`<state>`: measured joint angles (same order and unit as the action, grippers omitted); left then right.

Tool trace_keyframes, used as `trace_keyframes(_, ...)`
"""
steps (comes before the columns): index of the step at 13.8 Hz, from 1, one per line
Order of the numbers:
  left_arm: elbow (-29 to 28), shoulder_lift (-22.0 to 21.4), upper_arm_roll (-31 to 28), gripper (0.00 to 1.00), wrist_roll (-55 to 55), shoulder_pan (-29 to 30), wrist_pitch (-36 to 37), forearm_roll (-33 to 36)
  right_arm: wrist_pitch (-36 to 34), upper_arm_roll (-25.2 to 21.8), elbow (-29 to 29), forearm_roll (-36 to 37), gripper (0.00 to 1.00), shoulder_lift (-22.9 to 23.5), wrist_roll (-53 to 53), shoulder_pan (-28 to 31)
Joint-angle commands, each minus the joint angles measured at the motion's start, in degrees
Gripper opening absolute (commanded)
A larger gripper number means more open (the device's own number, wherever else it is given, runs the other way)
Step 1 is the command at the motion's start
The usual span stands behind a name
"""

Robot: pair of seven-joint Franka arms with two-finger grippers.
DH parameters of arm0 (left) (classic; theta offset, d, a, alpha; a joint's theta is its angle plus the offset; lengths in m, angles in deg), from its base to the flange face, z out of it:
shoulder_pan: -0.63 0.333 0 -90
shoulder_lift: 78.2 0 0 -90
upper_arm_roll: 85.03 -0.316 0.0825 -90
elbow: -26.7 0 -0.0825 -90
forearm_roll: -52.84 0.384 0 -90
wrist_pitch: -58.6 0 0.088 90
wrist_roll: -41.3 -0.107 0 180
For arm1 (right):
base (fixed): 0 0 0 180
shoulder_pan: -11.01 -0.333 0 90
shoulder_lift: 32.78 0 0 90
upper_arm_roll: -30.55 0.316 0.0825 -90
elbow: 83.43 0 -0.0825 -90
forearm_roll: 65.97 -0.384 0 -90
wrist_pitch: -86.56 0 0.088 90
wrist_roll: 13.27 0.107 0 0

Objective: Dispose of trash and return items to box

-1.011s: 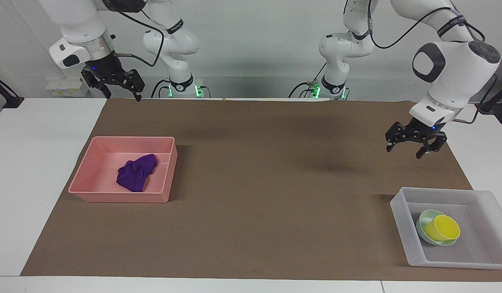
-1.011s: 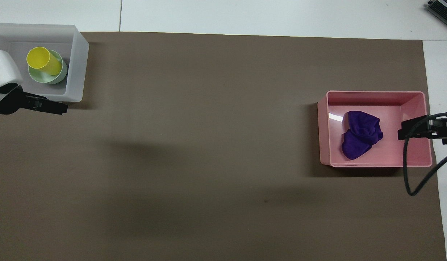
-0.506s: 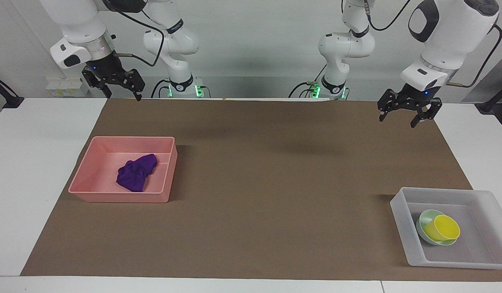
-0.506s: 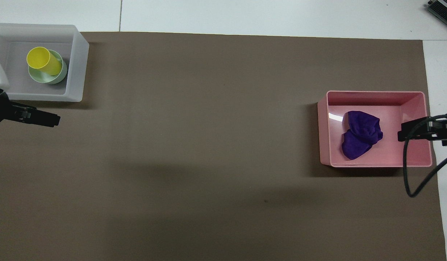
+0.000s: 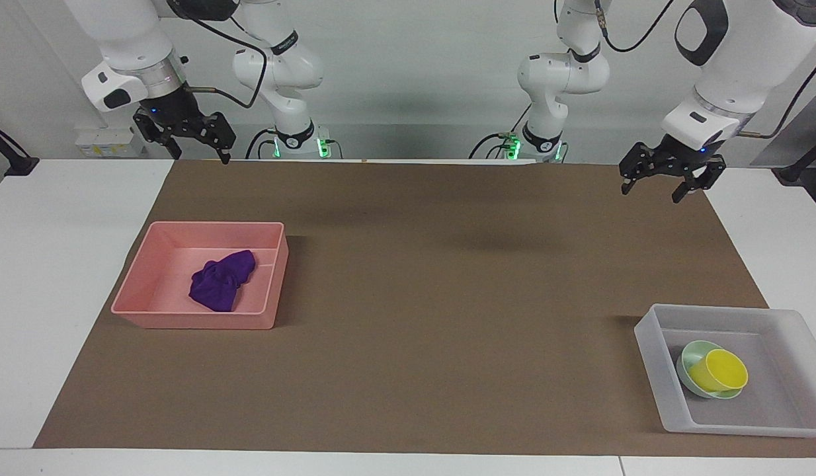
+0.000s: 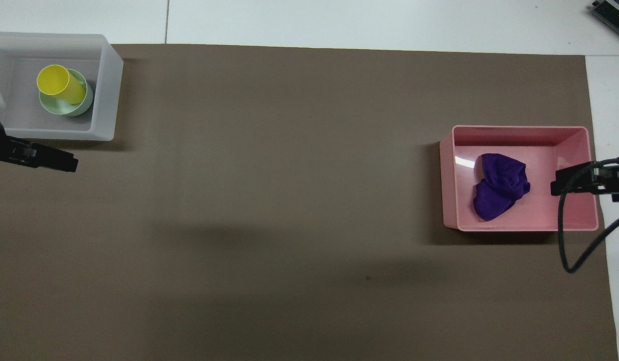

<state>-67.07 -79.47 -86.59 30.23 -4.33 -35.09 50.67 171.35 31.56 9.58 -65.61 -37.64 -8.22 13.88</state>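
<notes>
A white desk [image 5: 51, 264] under a brown mat [image 5: 414, 297] fills the scene, a pale wall behind the two arm bases.

What has just changed is the left pincer [image 5: 666, 178]: a second ago it hung low over the mat near the box [image 5: 652, 344], and now it is lifted and drawn back toward its own base, beside the box at the left arm's end. Its fingers are apart and carry nothing. The right pincer [image 5: 186, 135] has not stirred; it hangs over the pink tray at the right arm's end, fingers apart, empty — this arm waits.

That retreat reads as the close of the job. Nothing lies loose on the mat, and both arms hang clear of the containers.

The count:
- One trash wad [image 5: 221, 280], purple and crumpled, lying in the pink tray [image 5: 196, 320] at the right arm's end.
- One cup [image 5: 719, 370], yellow, tipped on its side in the bowl.
- One bowl [image 5: 689, 357], pale green, resting on the box floor.
- One box, whitish and translucent, at the left arm's end, farther from the robots than the pink tray.
- One pink tray.
- Two arms, two pincers.

Judging by how things lie, trash and items are each where they belong — nothing appears left to move.
</notes>
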Motion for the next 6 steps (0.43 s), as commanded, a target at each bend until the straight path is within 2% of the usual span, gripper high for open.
trace_keyframes(1, 0.52, 0.22, -0.2, 1.0, 1.05, -0.22, 0.97, 0.85, -0.5, 0.23, 1.47, -0.97, 1.0, -1.55, -1.53, 0.91)
trace_keyframes(6, 0.52, 0.21, -0.2, 1.0, 0.96, -0.14, 1.4, 0.94, -0.5, 0.23, 1.47, -0.97, 1.0, -1.55, -1.53, 0.91)
